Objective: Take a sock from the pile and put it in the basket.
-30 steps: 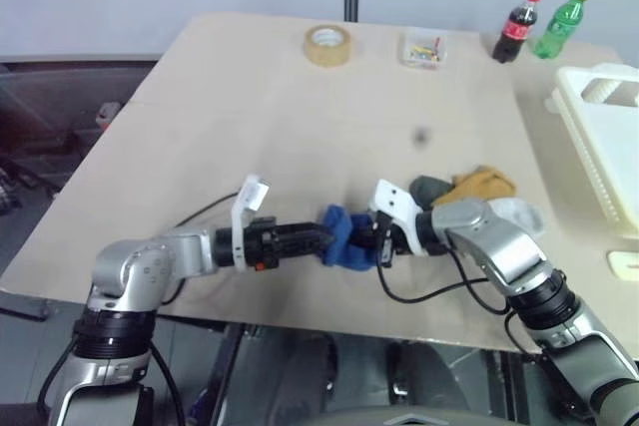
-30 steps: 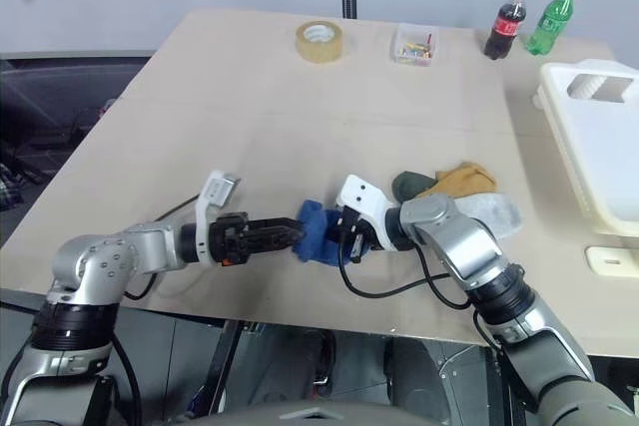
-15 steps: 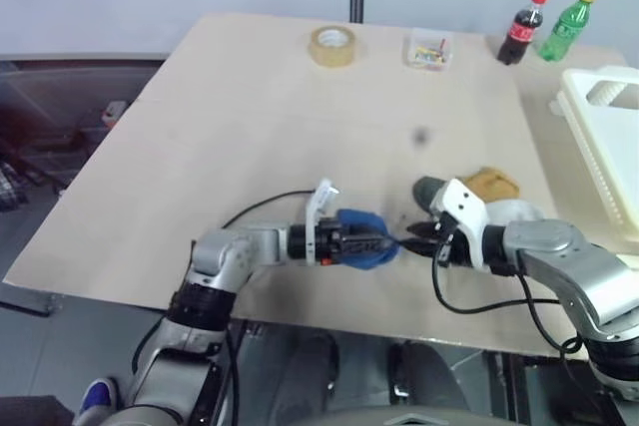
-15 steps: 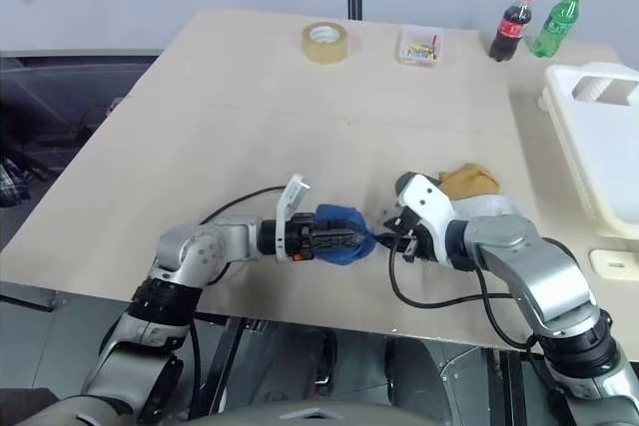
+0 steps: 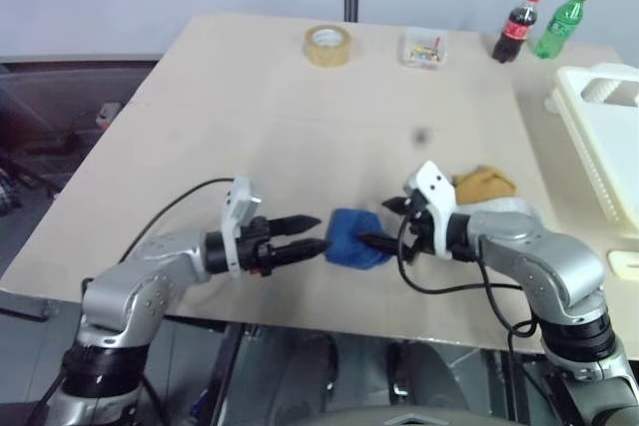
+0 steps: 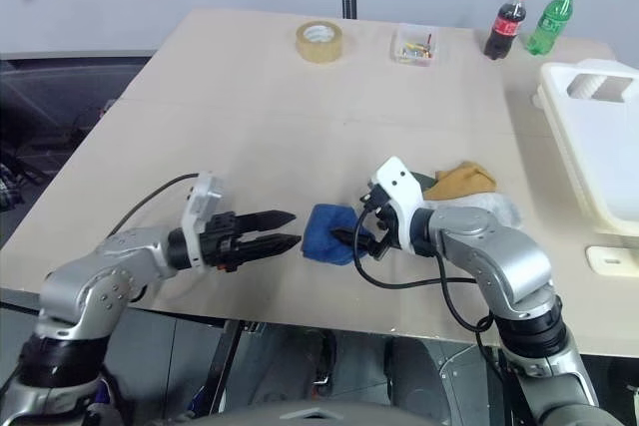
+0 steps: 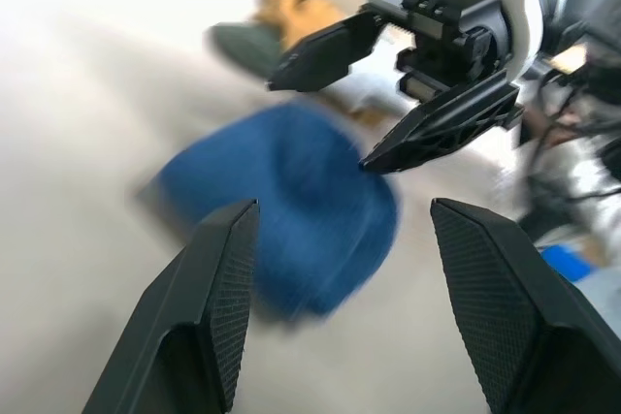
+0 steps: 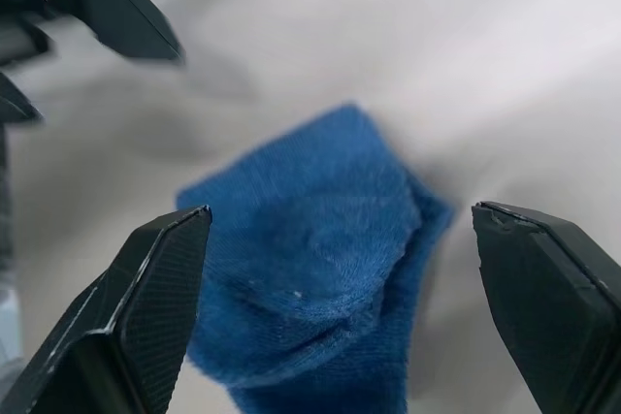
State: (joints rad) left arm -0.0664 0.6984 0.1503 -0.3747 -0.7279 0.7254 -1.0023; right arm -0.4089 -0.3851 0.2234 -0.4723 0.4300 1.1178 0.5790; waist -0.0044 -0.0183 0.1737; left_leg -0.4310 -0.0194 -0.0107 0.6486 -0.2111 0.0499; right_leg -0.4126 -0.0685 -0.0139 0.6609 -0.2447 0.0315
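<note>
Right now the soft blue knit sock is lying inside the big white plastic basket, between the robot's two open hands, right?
Not quite. The soft blue knit sock lies on the tan wooden table, not in the big white plastic basket, which stands far right. The left eye view shows it, between the open left hand and right hand.

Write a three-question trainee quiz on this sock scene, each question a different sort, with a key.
1. True or false: the blue sock lies on the table between the two claws.
2. The right claw is: A) shut on the sock, B) open beside it, C) over the basket.
3. Fill in: the white basket stands at the table's ____ edge, seen from the robot.

Key: 1 true. 2 B; the left claw is open too. 3 right.
</note>
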